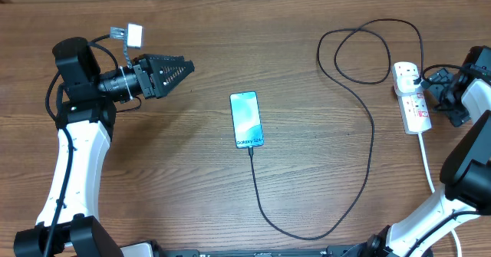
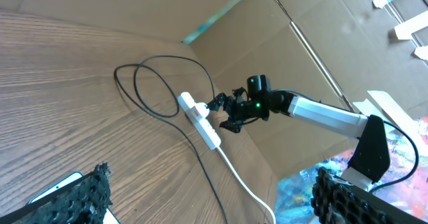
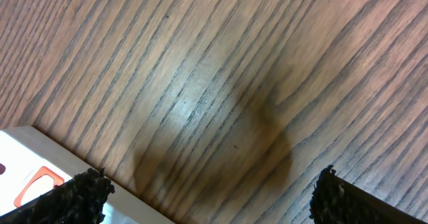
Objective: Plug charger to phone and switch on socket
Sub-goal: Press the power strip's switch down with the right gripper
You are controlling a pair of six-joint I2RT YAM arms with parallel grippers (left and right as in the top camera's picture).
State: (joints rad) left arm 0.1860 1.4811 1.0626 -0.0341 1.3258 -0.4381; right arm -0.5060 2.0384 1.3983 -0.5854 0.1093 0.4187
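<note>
Black left claw (image 1: 184, 68) and right claw (image 1: 437, 92) gape wide over brown wood-grain tabletop (image 1: 153, 172); cardboard walls (image 2: 301, 63) line its edge.

Bright, even light; soft glare and blurred shadow on the table (image 3: 200, 50).

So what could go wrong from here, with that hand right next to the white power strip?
The right hand hangs open beside the socket; a sideways nudge might slide it along the table rather than switch it on. The charger loops loosely close by, so a finger could snag it and perhaps tug the phone.
</note>
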